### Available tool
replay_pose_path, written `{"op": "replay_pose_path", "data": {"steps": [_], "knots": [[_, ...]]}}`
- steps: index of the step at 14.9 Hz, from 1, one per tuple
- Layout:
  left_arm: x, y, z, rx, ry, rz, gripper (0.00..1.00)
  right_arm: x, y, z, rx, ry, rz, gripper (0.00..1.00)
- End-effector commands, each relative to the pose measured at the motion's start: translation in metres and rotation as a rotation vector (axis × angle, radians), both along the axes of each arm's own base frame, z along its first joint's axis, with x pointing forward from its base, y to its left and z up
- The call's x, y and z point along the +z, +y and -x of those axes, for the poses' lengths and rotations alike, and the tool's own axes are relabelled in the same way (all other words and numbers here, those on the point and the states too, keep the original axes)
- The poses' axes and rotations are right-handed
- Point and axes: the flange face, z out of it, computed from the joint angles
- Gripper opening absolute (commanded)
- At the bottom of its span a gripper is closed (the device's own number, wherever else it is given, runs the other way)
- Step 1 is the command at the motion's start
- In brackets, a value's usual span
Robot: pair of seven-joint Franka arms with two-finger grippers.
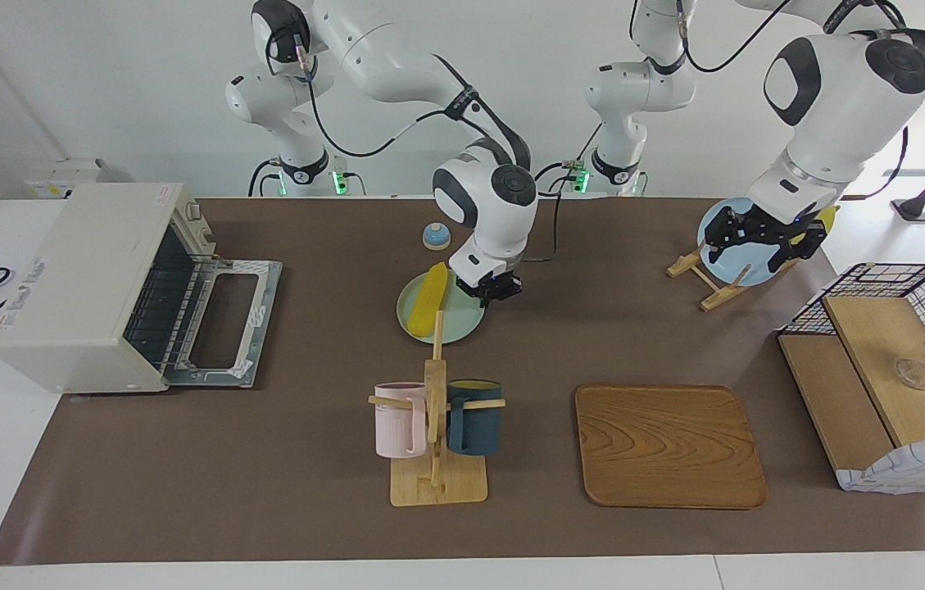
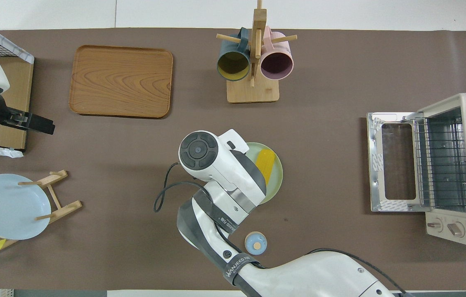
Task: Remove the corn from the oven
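Note:
The corn (image 1: 432,299) lies on a light green plate (image 1: 462,329) in the middle of the table, outside the oven; it also shows in the overhead view (image 2: 266,163). The off-white oven (image 1: 77,287) stands at the right arm's end of the table. Its door (image 1: 224,321) is dropped open and its wire rack (image 2: 441,161) is bare. My right gripper (image 1: 499,293) hangs over the green plate just beside the corn, apart from it. My left gripper (image 1: 757,246) is open and empty, up near the wire basket.
A mug rack (image 1: 436,410) with a pink and a dark blue mug stands farther from the robots than the green plate. A wooden tray (image 1: 669,447), a black wire basket (image 1: 896,283), a blue plate (image 2: 10,206) and a small blue round object (image 1: 437,236) are also on the table.

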Motion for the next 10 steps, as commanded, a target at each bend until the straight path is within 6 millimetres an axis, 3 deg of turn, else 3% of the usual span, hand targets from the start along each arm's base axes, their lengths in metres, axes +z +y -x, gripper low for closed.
{"op": "replay_pose_path", "data": {"steps": [1,2,4,5,6,7,9,10], "knots": [[-0.004,0.002,0.000,-0.037,-0.009,-0.013,1.00,0.012,-0.005,0.000,-0.021,-0.012,-0.034,0.63],[-0.007,0.000,-0.001,-0.043,-0.004,-0.013,1.00,0.024,-0.004,0.000,-0.011,-0.032,-0.039,0.86],[-0.010,-0.004,-0.002,-0.052,0.002,-0.013,1.00,0.060,-0.025,-0.010,0.002,-0.054,-0.051,0.86],[-0.013,-0.006,-0.003,-0.055,0.002,-0.011,1.00,0.085,-0.056,-0.022,0.026,-0.045,-0.045,0.85],[-0.015,-0.011,-0.005,-0.062,0.000,-0.010,1.00,0.105,-0.086,-0.030,0.061,-0.029,-0.037,0.74],[-0.020,-0.023,-0.006,-0.081,0.007,-0.005,1.00,0.124,-0.112,-0.032,0.087,-0.008,-0.027,0.53],[-0.035,-0.047,-0.013,-0.105,0.022,0.029,1.00,0.145,-0.168,-0.038,0.030,0.048,-0.001,0.20],[-0.040,-0.064,-0.014,-0.118,0.022,0.055,1.00,0.148,-0.182,-0.031,0.019,0.071,0.011,0.07]]}}
